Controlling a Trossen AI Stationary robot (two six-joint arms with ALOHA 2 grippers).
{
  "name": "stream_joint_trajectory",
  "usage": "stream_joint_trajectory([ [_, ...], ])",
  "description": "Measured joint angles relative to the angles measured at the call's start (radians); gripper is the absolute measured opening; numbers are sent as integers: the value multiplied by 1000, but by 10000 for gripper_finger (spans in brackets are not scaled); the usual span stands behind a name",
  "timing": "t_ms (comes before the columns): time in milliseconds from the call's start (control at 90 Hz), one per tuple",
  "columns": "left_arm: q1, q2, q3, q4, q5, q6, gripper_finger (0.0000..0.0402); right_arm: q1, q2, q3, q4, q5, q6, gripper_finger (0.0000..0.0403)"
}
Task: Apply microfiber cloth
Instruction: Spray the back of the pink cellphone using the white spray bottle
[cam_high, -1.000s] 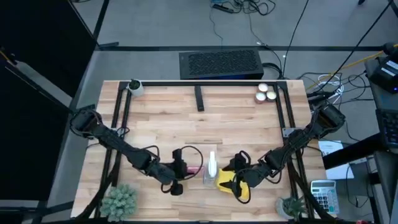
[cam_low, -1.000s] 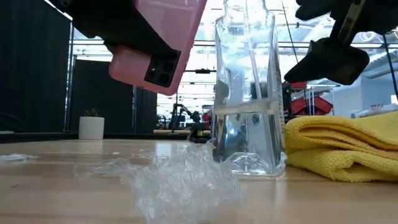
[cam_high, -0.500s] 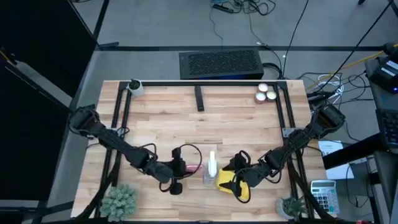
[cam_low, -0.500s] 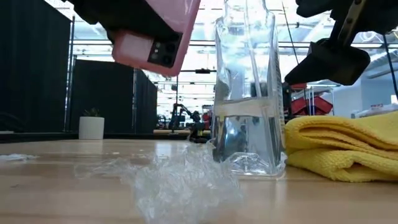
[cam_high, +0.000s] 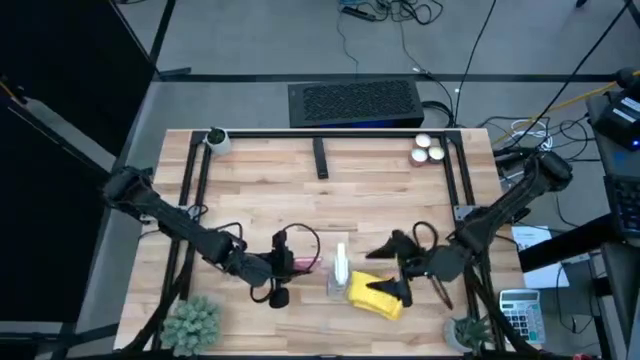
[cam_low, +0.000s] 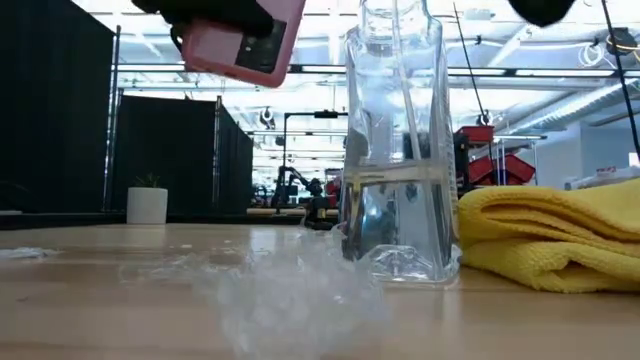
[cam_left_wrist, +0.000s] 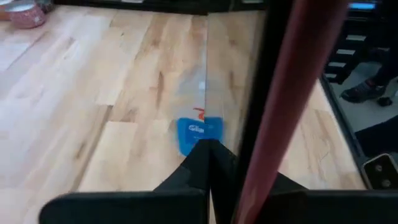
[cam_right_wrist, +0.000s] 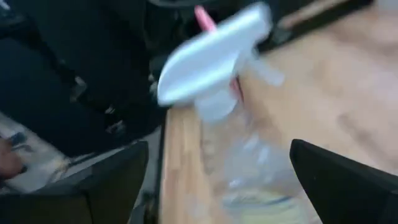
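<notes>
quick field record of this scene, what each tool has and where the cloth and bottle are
left tool: shut on a pink phone, held up off the table, beside the spray bottle
right tool: open, holding nothing, above the table by the yellow cloth
yellow cloth: folded, lying on the table, near the front edge
spray bottle: clear, upright, between the phone and the cloth
plastic wrap: crumpled on the table in front of the bottle
table: light wood
</notes>
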Motion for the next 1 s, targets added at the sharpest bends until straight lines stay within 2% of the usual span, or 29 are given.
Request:
stream_joint_trajectory([
  [156,-2,-75,1,-46,-7,15,9,1,40,0,4,150,-41,373],
  [311,14,-156,-5,-65,-52,25,9,3,77,-1,-8,141,-43,373],
  [556,-17,-116,-40,-66,-37,-19,9,7,4,2,-2,151,-138,373],
  [811,16,-155,-31,-56,-49,35,9,8,63,0,0,150,-137,373],
  [1000,46,-148,-33,-48,-48,63,9,20,138,0,104,146,-177,373],
])
